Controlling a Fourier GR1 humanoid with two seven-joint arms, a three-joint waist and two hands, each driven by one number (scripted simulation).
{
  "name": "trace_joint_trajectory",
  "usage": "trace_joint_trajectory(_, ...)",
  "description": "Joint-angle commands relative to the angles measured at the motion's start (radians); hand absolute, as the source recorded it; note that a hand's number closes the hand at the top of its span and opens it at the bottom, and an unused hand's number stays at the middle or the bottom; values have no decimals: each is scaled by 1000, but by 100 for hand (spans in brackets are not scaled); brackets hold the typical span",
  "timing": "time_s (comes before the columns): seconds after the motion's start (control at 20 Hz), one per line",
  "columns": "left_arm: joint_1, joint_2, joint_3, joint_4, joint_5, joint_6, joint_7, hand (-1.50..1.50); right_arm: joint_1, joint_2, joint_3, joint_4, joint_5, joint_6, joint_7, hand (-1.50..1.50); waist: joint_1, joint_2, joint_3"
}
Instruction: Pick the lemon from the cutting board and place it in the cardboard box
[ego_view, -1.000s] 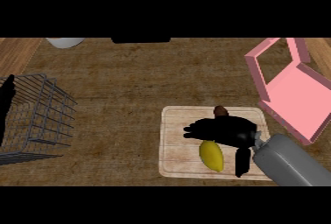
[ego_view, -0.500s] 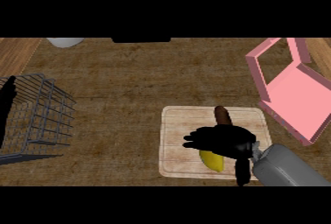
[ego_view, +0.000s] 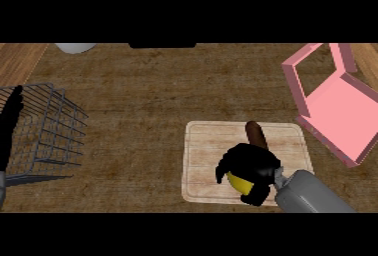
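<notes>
Mostly hidden, the lemon (ego_view: 238, 182) shows only as a bright yellow, smooth sliver on the board (ego_view: 207, 150). It likely handles as a light, stiff, slightly slippery oval, best taken across its middle. The right hand (ego_view: 249, 165) sits over it, black fingers curled down round it. A brown sausage-like thing (ego_view: 255, 134) lies just behind on the board. The pink box (ego_view: 339, 110) stands open to the right. A wire basket (ego_view: 44, 132) sits far left on the table (ego_view: 148, 90), with the left hand (ego_view: 10, 125) at the edge, state unclear.

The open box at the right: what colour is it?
Pink, seen in the head view: the box.
</notes>
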Motion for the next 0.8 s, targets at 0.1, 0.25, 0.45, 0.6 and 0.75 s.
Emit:
trace_joint_trajectory(0.1,17,-57,-11,51,4,-7,-7,0,-17,64,-25,82,93,-179,-40,150,4,12,-23)
trace_joint_trajectory(0.25,27,-73,-7,70,-14,15,-25,0,59,-47,-120,54,73,-253,-52,150,-17,11,-23)
trace_joint_trajectory(0.45,61,-31,49,22,10,7,36,0,128,-322,-437,210,-59,-318,-87,150,-104,12,-15)
trace_joint_trajectory(0.6,79,-31,59,16,16,2,30,0,135,-437,-607,321,-139,-358,-129,150,-108,15,-14)
trace_joint_trajectory(0.75,115,-61,42,0,8,11,-5,0,152,-552,-746,436,-189,-425,-223,150,-73,13,-15)
